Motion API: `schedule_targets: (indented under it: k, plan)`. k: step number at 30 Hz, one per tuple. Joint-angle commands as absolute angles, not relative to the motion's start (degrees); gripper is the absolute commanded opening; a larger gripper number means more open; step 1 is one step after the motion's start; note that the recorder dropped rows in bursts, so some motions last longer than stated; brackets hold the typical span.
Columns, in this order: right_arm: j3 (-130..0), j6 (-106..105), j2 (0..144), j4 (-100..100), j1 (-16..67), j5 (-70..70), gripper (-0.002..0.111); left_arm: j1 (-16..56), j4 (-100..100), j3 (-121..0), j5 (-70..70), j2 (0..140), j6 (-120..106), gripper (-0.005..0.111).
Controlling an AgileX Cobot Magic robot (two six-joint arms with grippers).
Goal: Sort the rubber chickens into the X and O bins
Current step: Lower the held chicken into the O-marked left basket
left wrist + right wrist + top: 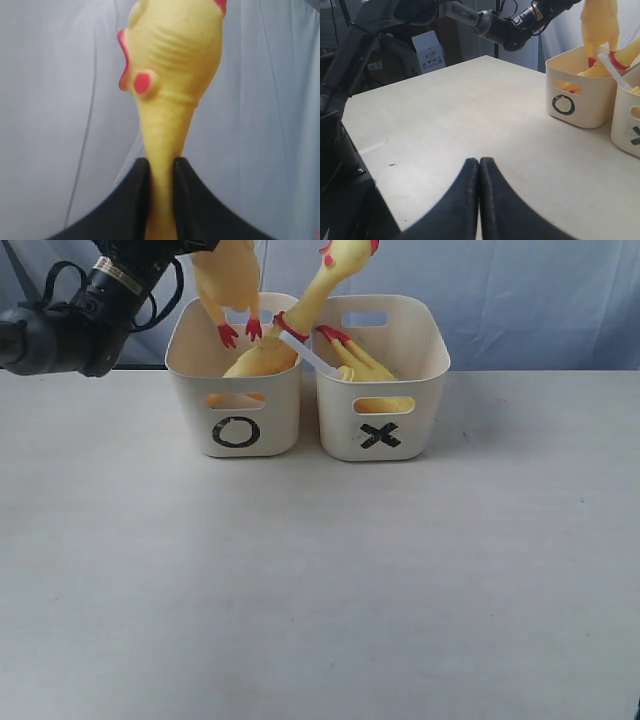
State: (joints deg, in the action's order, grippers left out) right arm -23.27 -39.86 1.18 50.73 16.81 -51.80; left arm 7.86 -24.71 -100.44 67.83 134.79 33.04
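My left gripper [161, 162] is shut on the neck of a rubber chicken [170, 55], just below its head. In the exterior view that chicken [228, 275] hangs feet down, its red feet just over the O bin [270, 425]. A second chicken [262, 358] rests in the O bin, with its neck and head [345, 252] leaning up over the rim. The third chicken [365, 365] lies in the X bin [335, 430]. My right gripper [479, 161] is shut on nothing, high over the table and far from both bins.
The two bins stand side by side at the back of the pale table [320, 580], before a blue-grey curtain [540, 290]. The black left arm [80, 315] reaches in from the upper left. Beyond the table's edge stand dark equipment and a white box [427, 50].
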Motion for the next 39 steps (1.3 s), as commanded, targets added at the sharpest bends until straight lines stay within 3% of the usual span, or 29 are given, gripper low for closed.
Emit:
schedule_targets:
  k: [1,24,28,34,39]
  plan:
    - [-23.0,-39.9,0.8,51.0,16.7,-51.8,0.0,7.6,-24.5,-103.7,69.9,137.6,33.4,0.0]
    - [-23.0,-39.9,0.8,51.0,16.7,-52.0,0.0,7.6,-29.3,-105.8,66.0,140.8,28.4,0.001]
    - [-23.0,-39.9,0.8,51.0,16.7,-52.0,0.0,7.6,-28.8,-105.8,65.5,140.8,28.4,0.011]
    - [-23.0,-39.9,0.8,51.0,16.7,-52.0,0.0,7.6,-27.2,-105.8,65.4,140.8,28.4,0.04]
    - [-23.0,-39.9,0.8,51.0,16.7,-51.7,0.0,7.6,-26.1,-105.8,66.7,140.8,28.4,0.044]
